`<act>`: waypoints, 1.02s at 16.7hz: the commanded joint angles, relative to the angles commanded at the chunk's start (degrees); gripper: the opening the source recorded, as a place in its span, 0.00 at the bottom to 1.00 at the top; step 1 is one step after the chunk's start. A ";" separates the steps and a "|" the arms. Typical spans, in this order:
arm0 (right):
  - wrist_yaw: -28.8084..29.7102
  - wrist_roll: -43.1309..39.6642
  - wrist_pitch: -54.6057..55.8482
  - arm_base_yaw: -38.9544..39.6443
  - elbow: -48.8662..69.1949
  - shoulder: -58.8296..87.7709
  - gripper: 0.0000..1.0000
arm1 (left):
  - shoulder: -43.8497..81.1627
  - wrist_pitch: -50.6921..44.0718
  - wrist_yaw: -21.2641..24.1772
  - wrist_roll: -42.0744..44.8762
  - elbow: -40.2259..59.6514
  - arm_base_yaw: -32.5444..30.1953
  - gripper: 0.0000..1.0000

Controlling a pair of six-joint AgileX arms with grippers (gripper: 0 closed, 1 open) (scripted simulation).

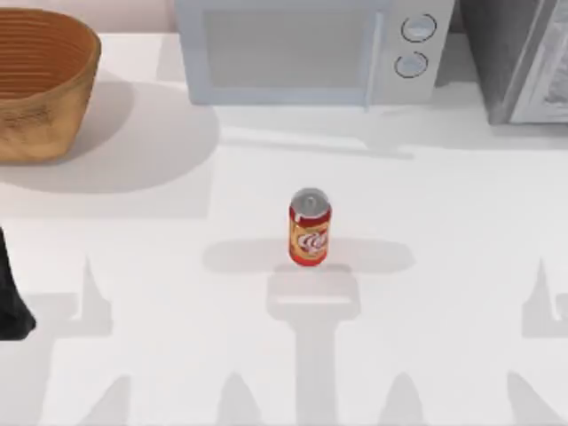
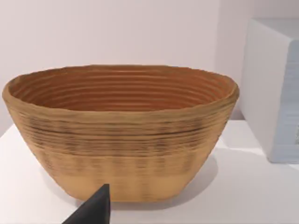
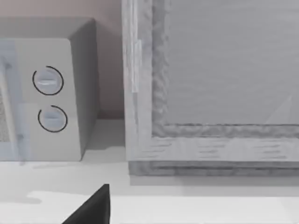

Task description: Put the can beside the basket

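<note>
We see the can point(image 1: 310, 228) standing upright mid-table, red and orange-gold with a white swirl and silver top. The basket point(image 1: 40, 98), a large round woven wicker bowl, tan outside, ribbed orange-brown inside, sits well apart at the far left.

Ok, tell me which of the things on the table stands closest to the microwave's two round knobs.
The grey cabinet at the table's back right: it stands right beside the microwave's knob end. The can sits mid-table in front, and the basket is far off at the back left.
</note>
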 joint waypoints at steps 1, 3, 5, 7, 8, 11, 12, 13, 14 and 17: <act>0.00 0.00 0.00 0.00 0.00 0.00 1.00 | 0.00 0.00 0.00 0.00 0.00 0.00 1.00; 0.00 0.00 0.00 0.00 0.00 0.00 1.00 | 0.49 -0.33 0.03 0.05 0.39 -0.14 1.00; 0.00 0.00 0.00 0.00 0.00 0.00 1.00 | 2.96 -2.03 0.19 0.31 2.47 -0.92 1.00; 0.00 0.00 0.00 0.00 0.00 0.00 1.00 | 7.55 -5.15 0.56 0.79 6.42 -2.45 1.00; 0.00 0.00 0.00 0.00 0.00 0.00 1.00 | 10.54 -7.17 0.82 1.09 9.02 -3.45 1.00; 0.00 0.00 0.00 0.00 0.00 0.00 1.00 | 21.87 -14.69 1.81 2.16 18.90 -7.23 1.00; 0.00 0.00 0.00 0.00 0.00 0.00 1.00 | 26.39 -17.66 2.18 2.55 22.86 -8.71 1.00; 0.00 0.00 0.00 0.00 0.00 0.00 1.00 | 31.19 -20.78 2.56 2.93 27.08 -10.27 1.00; 0.00 0.00 0.00 0.00 0.00 0.00 1.00 | 36.23 -24.05 2.93 3.30 31.52 -11.88 1.00; 0.00 0.00 0.00 0.00 0.00 0.00 1.00 | 52.65 -34.58 3.90 4.29 46.13 -16.99 1.00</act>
